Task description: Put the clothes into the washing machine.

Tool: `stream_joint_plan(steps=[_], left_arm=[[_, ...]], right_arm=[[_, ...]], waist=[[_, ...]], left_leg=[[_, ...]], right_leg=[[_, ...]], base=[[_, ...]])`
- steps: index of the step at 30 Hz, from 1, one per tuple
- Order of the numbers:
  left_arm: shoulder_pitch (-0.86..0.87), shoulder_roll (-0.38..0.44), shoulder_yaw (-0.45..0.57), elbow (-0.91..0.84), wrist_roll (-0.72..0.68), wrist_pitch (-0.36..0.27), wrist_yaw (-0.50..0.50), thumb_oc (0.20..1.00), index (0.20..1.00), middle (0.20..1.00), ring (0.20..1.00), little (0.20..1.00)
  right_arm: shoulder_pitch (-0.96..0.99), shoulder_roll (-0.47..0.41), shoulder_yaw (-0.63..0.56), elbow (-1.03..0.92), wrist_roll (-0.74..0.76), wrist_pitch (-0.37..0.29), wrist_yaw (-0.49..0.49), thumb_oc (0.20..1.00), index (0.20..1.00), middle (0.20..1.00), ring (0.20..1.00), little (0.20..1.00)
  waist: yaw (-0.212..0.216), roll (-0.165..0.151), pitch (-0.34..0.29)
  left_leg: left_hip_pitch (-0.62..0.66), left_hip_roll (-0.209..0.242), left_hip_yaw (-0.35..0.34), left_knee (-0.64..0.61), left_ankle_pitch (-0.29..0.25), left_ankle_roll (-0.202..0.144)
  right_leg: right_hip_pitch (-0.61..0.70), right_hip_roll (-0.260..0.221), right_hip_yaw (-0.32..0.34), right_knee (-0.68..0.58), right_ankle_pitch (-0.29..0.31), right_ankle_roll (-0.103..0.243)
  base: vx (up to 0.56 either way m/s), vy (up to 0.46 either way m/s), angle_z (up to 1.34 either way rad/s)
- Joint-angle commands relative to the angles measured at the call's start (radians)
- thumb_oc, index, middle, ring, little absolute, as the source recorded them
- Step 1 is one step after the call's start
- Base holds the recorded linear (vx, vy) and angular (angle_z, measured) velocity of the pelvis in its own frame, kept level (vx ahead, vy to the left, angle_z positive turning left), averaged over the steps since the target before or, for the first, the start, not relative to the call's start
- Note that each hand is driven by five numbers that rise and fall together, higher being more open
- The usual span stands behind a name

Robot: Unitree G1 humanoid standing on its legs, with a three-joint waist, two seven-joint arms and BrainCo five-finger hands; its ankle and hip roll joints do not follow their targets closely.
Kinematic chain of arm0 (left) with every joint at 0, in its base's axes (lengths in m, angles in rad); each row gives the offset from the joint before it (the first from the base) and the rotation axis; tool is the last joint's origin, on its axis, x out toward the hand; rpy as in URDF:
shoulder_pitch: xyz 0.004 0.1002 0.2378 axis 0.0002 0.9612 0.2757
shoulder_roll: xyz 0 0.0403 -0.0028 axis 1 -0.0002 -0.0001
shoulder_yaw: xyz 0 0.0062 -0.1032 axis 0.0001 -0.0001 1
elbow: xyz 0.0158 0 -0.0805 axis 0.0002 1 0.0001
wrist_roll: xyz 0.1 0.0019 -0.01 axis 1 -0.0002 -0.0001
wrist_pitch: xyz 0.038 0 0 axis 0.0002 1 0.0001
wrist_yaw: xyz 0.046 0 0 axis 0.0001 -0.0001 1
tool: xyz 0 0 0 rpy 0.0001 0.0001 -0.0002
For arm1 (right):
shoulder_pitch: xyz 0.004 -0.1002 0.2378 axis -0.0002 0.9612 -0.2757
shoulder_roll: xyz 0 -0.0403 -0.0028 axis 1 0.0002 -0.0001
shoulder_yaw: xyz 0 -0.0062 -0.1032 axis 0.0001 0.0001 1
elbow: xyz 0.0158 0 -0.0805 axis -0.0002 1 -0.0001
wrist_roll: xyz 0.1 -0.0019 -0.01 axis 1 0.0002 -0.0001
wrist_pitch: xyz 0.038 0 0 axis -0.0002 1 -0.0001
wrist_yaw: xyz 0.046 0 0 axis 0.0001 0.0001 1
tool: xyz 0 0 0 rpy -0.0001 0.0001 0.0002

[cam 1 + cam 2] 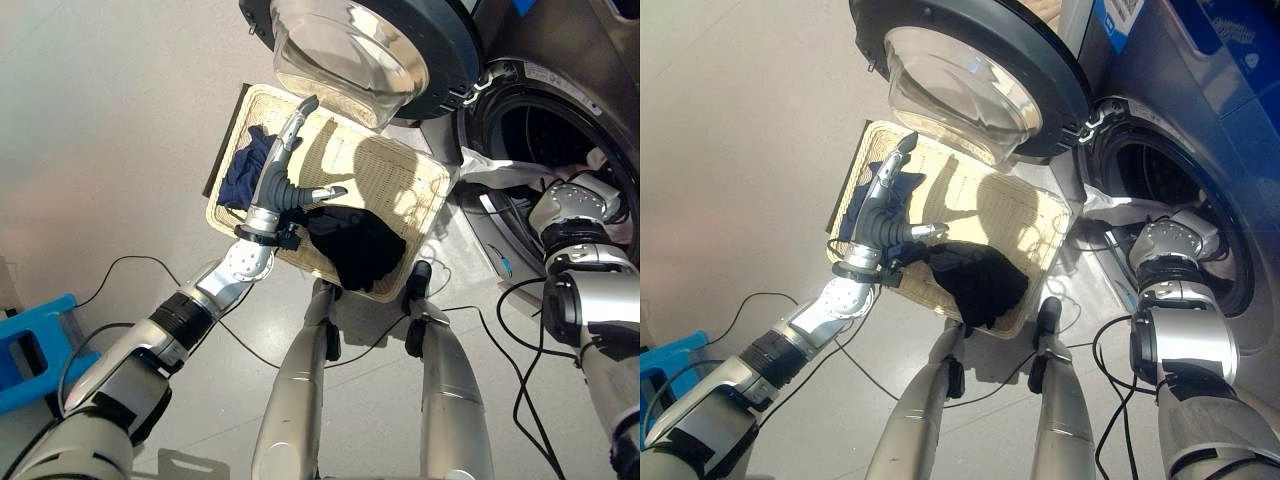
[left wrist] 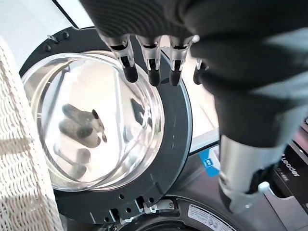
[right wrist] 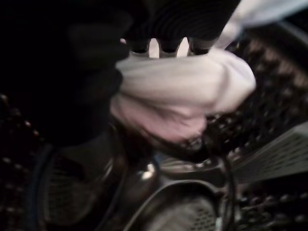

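Left arm reaches forward over the wicker basket (image 1: 400,180); the left hand (image 1: 283,175) hovers above it with fingers straight and spread, thumb out to the side, holding nothing. Its fingertips point toward the open washer door (image 1: 400,50), whose glass bowl overhangs the basket's far edge.

Under and just beside the left hand lies a dark blue garment (image 1: 243,170), at the basket's left end. A black garment (image 1: 355,245) lies at the near side, draped partly over the rim. The hand looks clear of both, though contact with the blue one cannot be ruled out.

Right arm is bent at the right of the scene, forearm going into the washing machine drum (image 1: 1160,180). The right hand (image 3: 163,45) is inside the opening, fingers opening around a white and pale pink cloth (image 3: 178,91); part of that cloth trails out over the drum's lip toward the door hinge.

Left wrist view shows the door glass from close range, with the hand's extended fingers (image 2: 127,67) before it and the basket's weave at one edge. Right wrist view gives the drum's perforated wall behind the bunched cloth, which the head views barely show.
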Motion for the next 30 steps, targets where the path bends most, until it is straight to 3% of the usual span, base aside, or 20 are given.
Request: stream_joint_plan(steps=[1, 5, 7, 8, 9, 11, 15, 18, 20, 21, 23, 25, 30], left_arm=[[-0.053, -0.069, 0.019, 0.016, -0.021, -0.023, 0.013, 1.000, 1.000, 1.000, 1.000, 1.000], [-0.061, -0.066, 0.026, 0.016, -0.028, -0.009, -0.005, 1.000, 1.000, 1.000, 1.000, 1.000], [-0.063, -0.064, 0.027, 0.015, -0.028, -0.008, -0.005, 1.000, 1.000, 1.000, 1.000, 1.000], [-0.053, -0.052, 0.028, 0.014, -0.035, -0.005, -0.012, 1.000, 1.000, 1.000, 1.000, 1.000], [-0.049, -0.051, 0.030, 0.015, -0.033, -0.003, -0.015, 1.000, 1.000, 1.000, 1.000, 1.000], [-0.045, -0.046, 0.033, 0.014, -0.032, 0.002, -0.019, 1.000, 1.000, 1.000, 1.000, 1.000], [-0.022, -0.050, 0.034, 0.040, -0.014, 0.011, -0.019, 1.000, 1.000, 1.000, 1.000, 1.000], [-0.012, -0.060, 0.036, 0.062, -0.003, 0.043, -0.002, 1.000, 1.000, 1.000, 1.000, 1.000], [-0.008, -0.060, 0.036, 0.066, 0.001, 0.043, -0.001, 1.000, 1.000, 1.000, 1.000, 1.000], [0.004, -0.068, 0.032, 0.088, 0.017, 0.040, 0.004, 1.000, 1.000, 1.000, 1.000, 1.000], [0.006, -0.070, 0.030, 0.092, 0.021, 0.038, 0.006, 1.000, 1.000, 1.000, 1.000, 1.000], [0.010, -0.100, 0.027, 0.115, 0.039, 0.017, 0.015, 1.000, 1.000, 1.000, 1.000, 1.000], [0.017, -0.126, 0.025, 0.114, 0.070, 0.008, 0.033, 1.000, 1.000, 1.000, 1.000, 1.000]], right_arm=[[0.018, -0.066, 0.100, -0.012, -0.311, 0.110, -0.098, 1.000, 1.000, 1.000, 1.000, 1.000], [0.017, -0.077, 0.163, 0.018, -0.495, 0.309, -0.129, 1.000, 1.000, 1.000, 1.000, 1.000], [0.015, -0.080, 0.168, 0.024, -0.536, 0.335, -0.132, 1.000, 1.000, 1.000, 1.000, 1.000], [0.031, -0.103, 0.225, 0.037, -0.767, 0.508, -0.214, 1.000, 1.000, 1.000, 1.000, 1.000], [0.031, -0.111, 0.246, 0.043, -0.795, 0.537, -0.225, 1.000, 1.000, 1.000, 1.000, 1.000], [0.030, -0.122, 0.261, 0.049, -0.835, 0.548, -0.229, 1.000, 1.000, 1.000, 1.000, 1.000], [0.029, -0.120, 0.309, 0.045, -1.026, 0.646, -0.225, 1.000, 1.000, 1.000, 1.000, 1.000], [0.031, -0.115, 0.372, 0.037, -1.199, 0.738, -0.322, 1.000, 1.000, 1.000, 1.000, 1.000], [0.037, -0.113, 0.376, 0.037, -1.202, 0.738, -0.335, 1.000, 1.000, 1.000, 1.000, 1.000], [0.059, -0.096, 0.372, 0.038, -1.241, 0.760, -0.412, 1.000, 1.000, 1.000, 1.000, 1.000], [0.064, -0.090, 0.369, 0.038, -1.246, 0.760, -0.423, 1.000, 1.000, 1.000, 1.000, 1.000], [0.091, -0.037, 0.353, 0.054, -1.258, 0.800, -0.493, 1.000, 1.000, 1.000, 1.000, 1.000], [0.108, -0.004, 0.329, 0.065, -1.200, 0.794, -0.567, 1.000, 1.000, 1.000, 1.000, 1.000]], waist=[[-0.025, 0.030, -0.020], [-0.023, 0.024, -0.020], [-0.023, 0.023, -0.020], [-0.023, 0.014, -0.020], [-0.021, 0.011, -0.020], [-0.020, 0.007, -0.020], [-0.016, -0.001, -0.020], [-0.015, -0.005, -0.020], [-0.015, -0.005, -0.020], [-0.016, -0.004, -0.020], [-0.016, -0.004, -0.020], [-0.014, 0.011, -0.020], [-0.010, 0.027, -0.020]], left_leg=[[0.018, -0.066, 0.036, 0.102, -0.168, -0.029], [0.017, -0.064, 0.037, 0.103, -0.168, -0.030], [0.011, -0.063, 0.037, 0.101, -0.161, -0.029], [0.017, -0.060, 0.040, 0.103, -0.168, -0.028], [0.017, -0.058, 0.041, 0.103, -0.167, -0.027], [0.010, -0.057, 0.039, 0.102, -0.163, -0.024], [0.015, -0.054, 0.035, 0.108, -0.172, -0.026], [0.011, -0.051, 0.040, 0.112, -0.172, -0.023], [0.012, -0.050, 0.041, 0.112, -0.172, -0.023], [0.013, -0.048, 0.041, 0.113, -0.175, -0.022], [0.014, -0.048, 0.042, 0.113, -0.176, -0.021], [0.017, -0.054, 0.044, 0.111, -0.177, -0.019], [0.023, -0.058, 0.046, 0.109, -0.180, -0.020]], right_leg=[[0.031, -0.014, -0.062, -0.056, 0.062, 0.117], [0.033, -0.014, -0.066, -0.057, 0.062, 0.116], [0.029, -0.014, -0.069, -0.060, 0.069, 0.114], [0.036, -0.013, -0.072, -0.062, 0.066, 0.116], [0.035, -0.013, -0.072, -0.062, 0.067, 0.116], [0.031, -0.012, -0.076, -0.065, 0.074, 0.114], [0.039, -0.010, -0.081, -0.059, 0.064, 0.118], [0.035, -0.010, -0.083, -0.053, 0.064, 0.117], [0.035, -0.010, -0.083, -0.053, 0.064, 0.118], [0.034, -0.009, -0.081, -0.051, 0.063, 0.119], [0.034, -0.009, -0.081, -0.051, 0.063, 0.120], [0.036, -0.009, -0.079, -0.054, 0.059, 0.119], [0.042, -0.012, -0.078, -0.058, 0.052, 0.116]], base=[[0.00, 0.000, 0.00], [0.00, 0.000, 0.00], [0.00, -0.007, -0.02], [0.00, -0.016, -0.05], [0.00, 0.000, 0.00], [0.00, -0.016, 0.00], [0.00, -0.008, 0.00], [0.00, 0.000, 0.00], [0.01, 0.003, 0.04], [0.01, 0.001, 0.04], [0.00, 0.000, 0.00], [0.00, 0.042, 0.00], [0.00, 0.033, 0.00]])
